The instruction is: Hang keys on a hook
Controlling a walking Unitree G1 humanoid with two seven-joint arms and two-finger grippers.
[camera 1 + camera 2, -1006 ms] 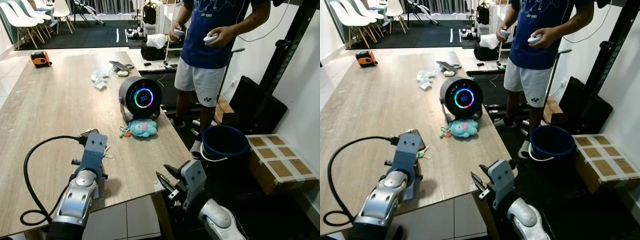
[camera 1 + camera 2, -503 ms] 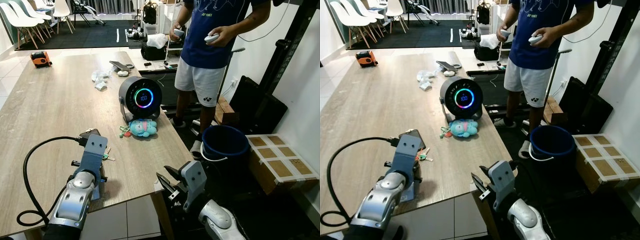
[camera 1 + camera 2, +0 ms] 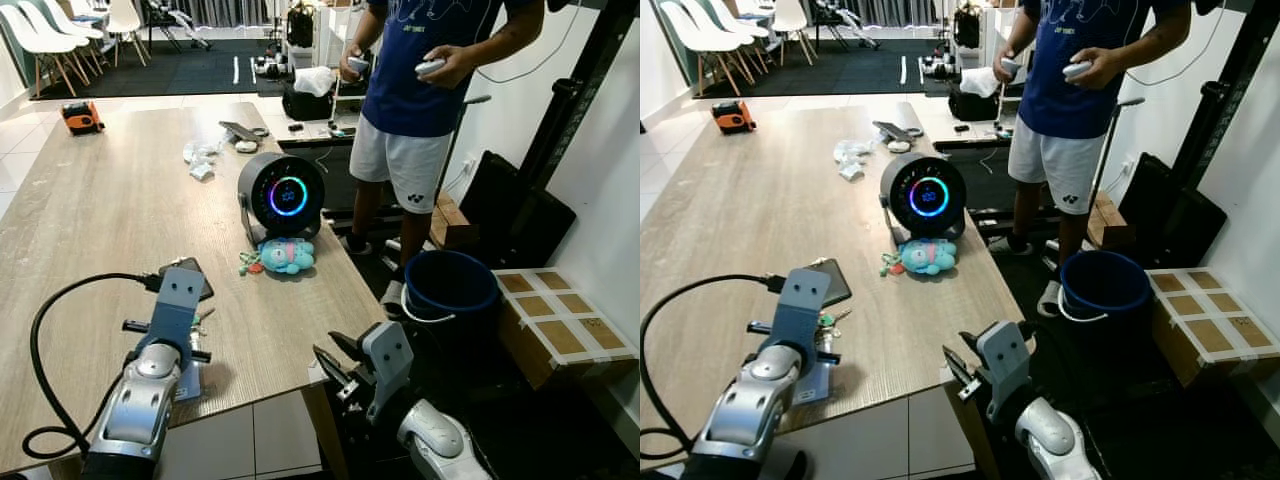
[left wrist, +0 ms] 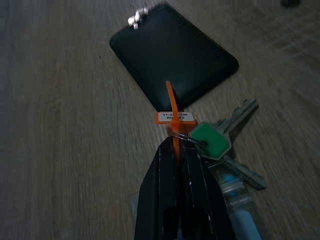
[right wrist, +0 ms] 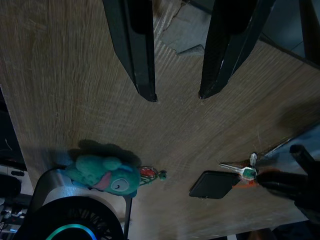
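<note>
The keys [image 4: 216, 140], one with a green head, lie on the wooden table [image 3: 100, 210] beside a flat black case [image 4: 172, 65]. An orange zip tie with a white tag [image 4: 174, 117] runs from their ring. My left gripper [image 4: 176, 146] is shut on that tie, low over the table near its front edge; in the left eye view the keys [image 3: 204, 319] peek out beside the left wrist. My right gripper [image 5: 176, 94] stands open off the table's front right corner, with nothing between its fingers [image 3: 327, 362].
A round black speaker with a glowing ring [image 3: 281, 196] and a blue plush toy [image 3: 285, 255] sit near the table's right edge. A clear pouch [image 3: 189, 376] lies under my left wrist. A person [image 3: 420, 90] holding controllers, a blue bucket [image 3: 450, 282] and a cardboard box [image 3: 560, 325] are on the right.
My left arm has drawn back and to the left, uncovering the black case; the keys have slid a little with it. The right arm has stayed put.
</note>
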